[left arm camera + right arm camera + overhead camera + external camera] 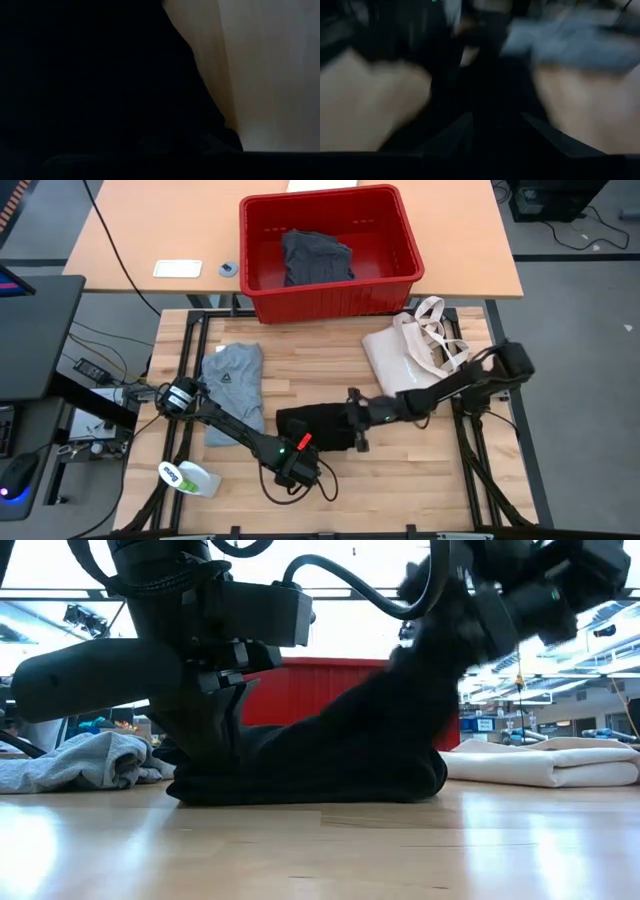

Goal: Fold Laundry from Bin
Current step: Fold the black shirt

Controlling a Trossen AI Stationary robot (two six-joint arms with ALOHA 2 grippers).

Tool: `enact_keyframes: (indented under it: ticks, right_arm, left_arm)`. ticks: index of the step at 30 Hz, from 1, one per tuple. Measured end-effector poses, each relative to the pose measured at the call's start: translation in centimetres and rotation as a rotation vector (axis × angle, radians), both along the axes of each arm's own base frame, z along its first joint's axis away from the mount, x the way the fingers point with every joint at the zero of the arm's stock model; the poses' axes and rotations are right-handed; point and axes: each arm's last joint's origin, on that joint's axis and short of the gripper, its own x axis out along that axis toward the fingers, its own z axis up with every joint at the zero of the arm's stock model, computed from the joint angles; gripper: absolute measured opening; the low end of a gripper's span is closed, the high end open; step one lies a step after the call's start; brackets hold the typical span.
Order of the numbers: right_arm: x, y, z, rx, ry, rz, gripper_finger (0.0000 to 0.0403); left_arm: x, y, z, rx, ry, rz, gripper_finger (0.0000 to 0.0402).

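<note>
Black garment [318, 427] lies bunched on the wooden surface [420, 480], a little toward 6 o'clock from its middle, long axis running roughly 9-to-3 in the high view. Both arms meet on it.

Left gripper [297, 463] sits at the garment's 6 o'clock edge, arm reaching in from 9 o'clock. Jaws closed; its wrist view is filled with dark cloth, so likely pinching the hem, though the grip itself cannot be seen.

Right gripper [352, 417] sits at the garment's 3 o'clock end, arm coming from 3 o'clock. Jaws part-way apart with black cloth between the fingers in its wrist view; low view shows cloth rising in a slope toward that gripper, so it reads as holding a lifted end.

Key relation: the cloth stretches between the two jaws, right end raised, left end low on the surface. Any fold turns on carrying the raised 3 o'clock end across toward 9 o'clock along the long axis. Right arm is the one placed for that; left acts as anchor.

Other laundry: grey T-shirt [233, 388] on the surface at 10 o'clock of the black garment, just beside the left arm. Red bin [405, 235] at 12 o'clock, on the far table, a dark grey piece [315, 256] inside it. Cream tote bag [405, 350] at 2 o'clock, close to the right arm.
</note>
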Motion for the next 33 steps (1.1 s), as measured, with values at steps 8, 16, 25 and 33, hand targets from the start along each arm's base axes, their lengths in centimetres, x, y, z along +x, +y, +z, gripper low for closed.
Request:
enact_keyframes:
  ticks: [8,16,25,33]
  right_arm:
    - [-0.4,1.3,-5.3,-0.081,0.232,-0.114,0.0169]
    - [-0.4,1.5,-5.5,-0.089,0.220,-0.127,0.0169]
    - [-0.4,1.6,-5.5,-0.050,0.220,-0.144,0.0169]
    - [-0.7,2.7,-5.5,-0.088,0.218,-0.091,0.0169]
  left_arm:
    - [0.0,0.1,0.0,0.002,-0.013,0.042,0.0010]
    - [0.0,-0.2,1.4,-0.035,-0.069,0.143,0.0115]
    - [0.7,-0.3,9.2,-0.105,-0.188,0.139,0.0235]
    - [2.7,7.9,8.5,-0.103,-0.107,0.268,0.0219]
